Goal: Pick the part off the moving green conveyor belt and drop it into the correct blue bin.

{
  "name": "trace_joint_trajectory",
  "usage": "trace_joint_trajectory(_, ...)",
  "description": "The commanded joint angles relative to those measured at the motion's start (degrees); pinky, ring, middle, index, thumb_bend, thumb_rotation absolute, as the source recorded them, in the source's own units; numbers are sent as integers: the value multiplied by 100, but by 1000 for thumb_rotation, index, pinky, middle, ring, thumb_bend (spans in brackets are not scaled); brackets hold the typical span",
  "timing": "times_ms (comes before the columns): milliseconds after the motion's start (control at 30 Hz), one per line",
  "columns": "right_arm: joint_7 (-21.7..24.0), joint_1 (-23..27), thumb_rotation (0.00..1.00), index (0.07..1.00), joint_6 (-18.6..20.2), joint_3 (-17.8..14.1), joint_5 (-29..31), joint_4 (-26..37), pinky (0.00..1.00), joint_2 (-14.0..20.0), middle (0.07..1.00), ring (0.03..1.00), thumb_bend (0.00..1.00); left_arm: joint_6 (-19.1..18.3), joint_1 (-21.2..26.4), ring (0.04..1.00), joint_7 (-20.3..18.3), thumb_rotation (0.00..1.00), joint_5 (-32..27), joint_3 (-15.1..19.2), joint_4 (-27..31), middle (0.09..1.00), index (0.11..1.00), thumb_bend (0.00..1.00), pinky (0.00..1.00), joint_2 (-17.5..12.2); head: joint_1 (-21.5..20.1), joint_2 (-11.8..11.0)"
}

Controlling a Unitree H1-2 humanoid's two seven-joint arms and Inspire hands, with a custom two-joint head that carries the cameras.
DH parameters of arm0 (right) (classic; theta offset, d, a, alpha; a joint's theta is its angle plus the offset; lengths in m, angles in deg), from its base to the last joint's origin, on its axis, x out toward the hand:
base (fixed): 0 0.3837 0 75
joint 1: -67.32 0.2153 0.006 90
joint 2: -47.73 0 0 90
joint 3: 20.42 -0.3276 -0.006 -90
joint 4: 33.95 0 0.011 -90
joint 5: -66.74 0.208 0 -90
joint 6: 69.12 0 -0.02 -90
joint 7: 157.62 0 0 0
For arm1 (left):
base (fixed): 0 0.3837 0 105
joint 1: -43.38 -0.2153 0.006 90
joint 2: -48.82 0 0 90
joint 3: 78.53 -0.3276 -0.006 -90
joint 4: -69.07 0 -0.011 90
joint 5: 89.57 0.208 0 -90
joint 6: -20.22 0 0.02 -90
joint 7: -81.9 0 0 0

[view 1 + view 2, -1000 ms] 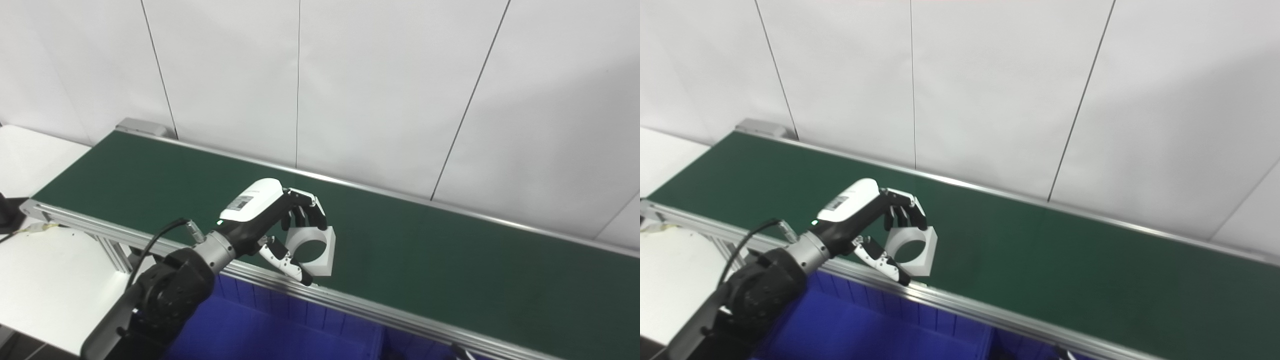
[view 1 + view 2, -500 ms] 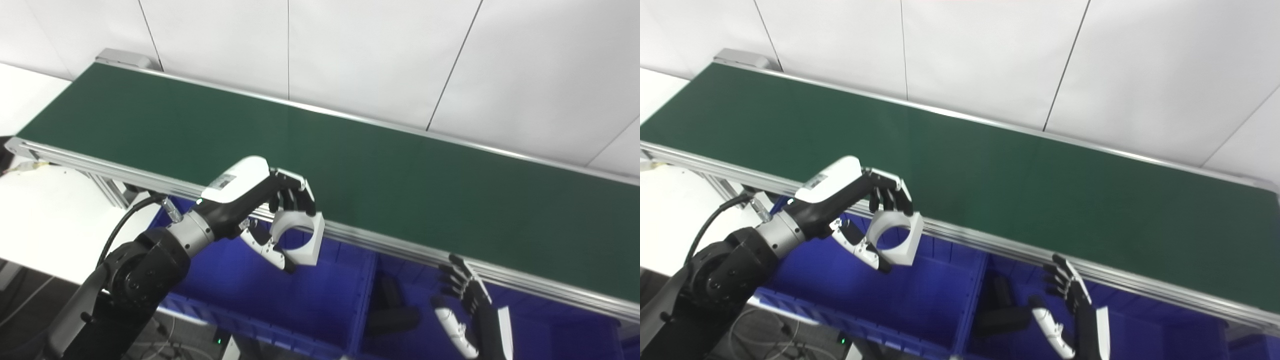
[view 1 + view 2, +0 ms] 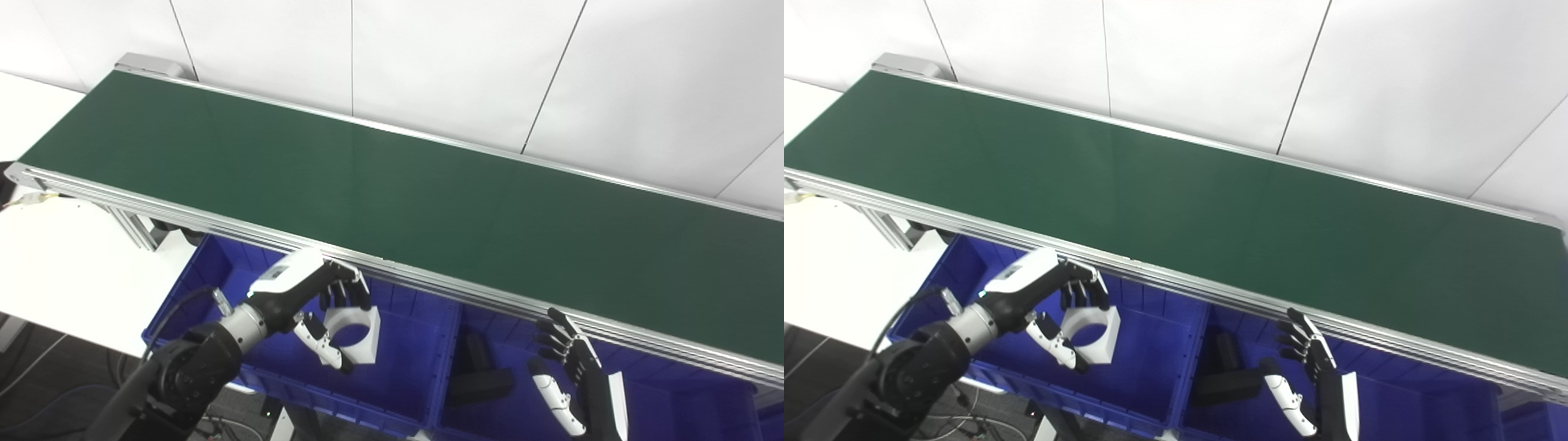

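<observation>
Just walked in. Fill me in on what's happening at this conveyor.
The left hand holds a white block-shaped part with a round hole over the left blue bin, below the near rail of the green conveyor belt. The belt itself carries nothing in view. The right hand waits open over the neighbouring blue bin, which holds dark parts. The white part is not yet released.

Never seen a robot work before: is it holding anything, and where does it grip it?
The left hand holds a white block with a round hole by its edges; the right hand holds nothing.
</observation>
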Motion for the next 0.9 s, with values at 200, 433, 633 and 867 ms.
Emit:
trace_joint_trajectory(200, 95, -45, 653, 846, -276, -85, -41, 242, 654, -47, 777, 729, 635, 675, 553, 396, 584, 0, 331, -311, -1080, 492, 530, 498, 356, 177, -71, -22)
trace_joint_trajectory(433, 164, -119, 649, 846, -255, -124, -32, 336, 658, -51, 778, 733, 631, 819, 971, 427, 823, 0, 680, -618, -1883, 494, 516, 501, 417, 199, -125, -4)
trace_joint_trajectory(633, 190, -137, 650, 849, -259, -141, -60, 361, 659, -38, 779, 733, 633, 825, 1218, 416, 998, 0, 1045, -943, -2301, 478, 524, 501, 412, 246, -126, 1)
trace_joint_trajectory(867, 236, -134, 649, 850, -261, -172, -40, 342, 659, -51, 780, 733, 639, 811, 1381, 418, 1218, 0, 1279, -1135, -2696, 477, 527, 501, 432, 303, -128, -19)
